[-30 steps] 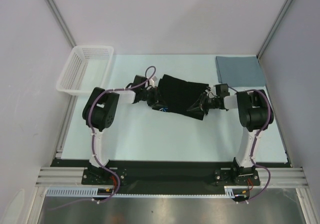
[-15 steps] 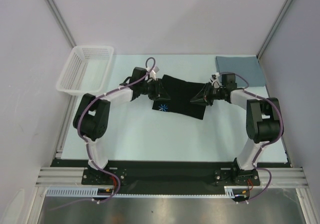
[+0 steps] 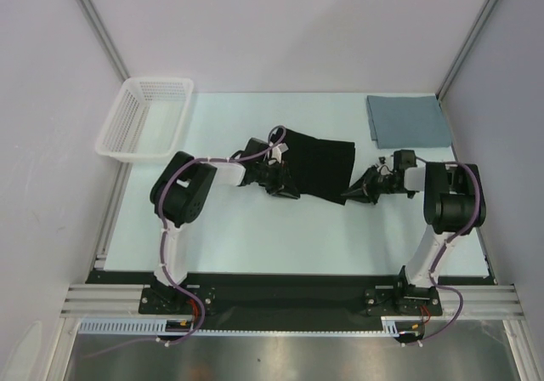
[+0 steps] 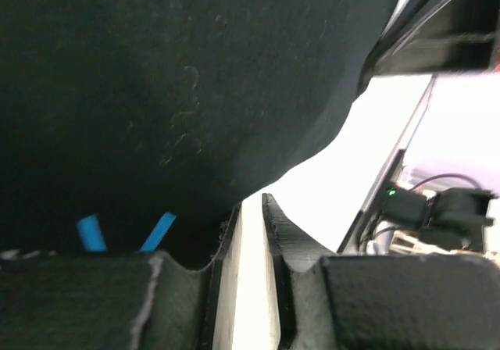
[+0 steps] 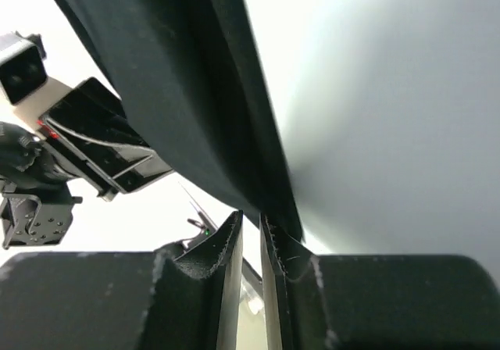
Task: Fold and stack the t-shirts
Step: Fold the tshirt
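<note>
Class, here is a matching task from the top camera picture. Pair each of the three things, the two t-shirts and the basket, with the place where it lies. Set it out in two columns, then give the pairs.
Things
1. black t-shirt
2. grey-blue t-shirt
3. white mesh basket

Places
A. far right corner, folded flat
B. far left
C. in the middle, folded into a rough rectangle

Pairs: 1-C, 2-A, 3-B
</note>
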Robot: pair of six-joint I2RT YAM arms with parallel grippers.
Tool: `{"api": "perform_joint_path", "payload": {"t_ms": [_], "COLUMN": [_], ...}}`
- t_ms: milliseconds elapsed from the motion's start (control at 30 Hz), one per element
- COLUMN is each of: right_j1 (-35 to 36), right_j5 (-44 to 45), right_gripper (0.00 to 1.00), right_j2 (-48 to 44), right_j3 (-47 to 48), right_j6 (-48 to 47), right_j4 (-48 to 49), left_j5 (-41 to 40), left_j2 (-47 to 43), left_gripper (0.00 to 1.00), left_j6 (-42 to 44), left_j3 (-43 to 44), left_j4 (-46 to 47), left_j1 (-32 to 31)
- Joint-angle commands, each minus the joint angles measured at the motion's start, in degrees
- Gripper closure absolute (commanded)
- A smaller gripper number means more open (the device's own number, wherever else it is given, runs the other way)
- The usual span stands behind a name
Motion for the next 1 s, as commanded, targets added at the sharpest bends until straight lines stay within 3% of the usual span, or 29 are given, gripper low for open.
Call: {"api": "perform_joint_path", "payload": {"t_ms": [0,33,100,167,233,300,600,967], "right_j1": [-3.14,-3.67,-4.29,-4.38,-4.38,-4.20,-3.15,-2.44], "right_j5": [1.47,2.08,5.59,7.79,8.85,9.73,17.02,20.81], "right_gripper": [0.79,0.78,0.61,0.51,0.49,0.47,0.45,0.44], "right_j2": [-7.03,-8.69,-11.68,-12.05,-9.51,-5.05,8.24,13.26], "right_j3": [0.75,3.02,6.10,9.70,11.73,15.16,30.53,37.76], "right_j6": [-6.08,-7.13,-8.28,-7.93,-6.36,-3.19,-2.12,-10.65], "right_j4": [-7.49,-9.00,-12.77,-12.27,-10.07,-6.92,-7.16,-14.63], "left_j5": [-2.69,-2.78,-2.51,-2.69,-3.57,-4.53,-17.44,-20.61], "left_j2": [-4.75,-6.26,-10.38,-11.98,-11.29,-9.18,14.54,20.97], "left_gripper": [0.75,0.72,0.64,0.61,0.57,0.46,0.44,0.44], "left_j6": [11.17,12.24,14.26,14.62,13.49,12.69,15.24,13.05], "left_j3": [0.39,1.35,3.20,6.80,11.09,14.61,52.21,52.95], "left_j4": [-8.23,-9.56,-12.89,-14.05,-15.02,-15.02,-28.38,-22.24], "left_j1": [1.96,2.40,3.89,6.17,8.11,10.75,12.51,10.75]}}
